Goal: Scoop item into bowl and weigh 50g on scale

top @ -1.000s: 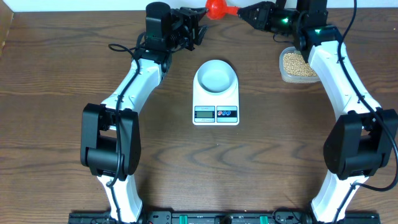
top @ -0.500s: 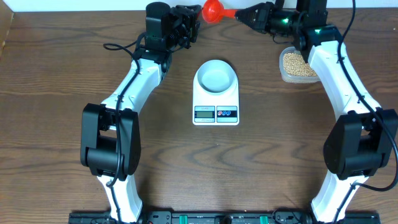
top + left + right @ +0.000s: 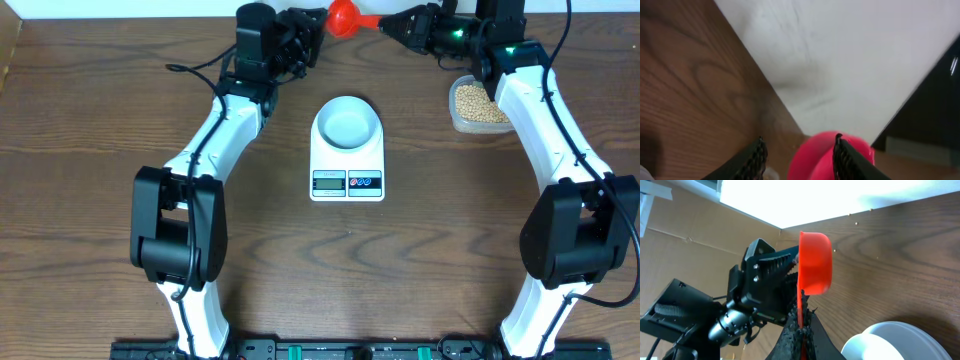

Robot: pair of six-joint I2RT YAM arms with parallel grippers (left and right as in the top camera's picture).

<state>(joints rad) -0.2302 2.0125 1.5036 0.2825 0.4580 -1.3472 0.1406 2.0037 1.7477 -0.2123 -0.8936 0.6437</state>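
Right gripper [image 3: 801, 327] at far edge, fingers pinching thin handle of red scoop [image 3: 345, 15]. Left gripper [image 3: 799, 149] close beside it, fingers part open, scoop cup just past tips. Bowl [image 3: 347, 122] sits on scale [image 3: 347, 182], middle of worktop. Beans [image 3: 478, 100] in clear tub [image 3: 459, 124], toward far right corner.
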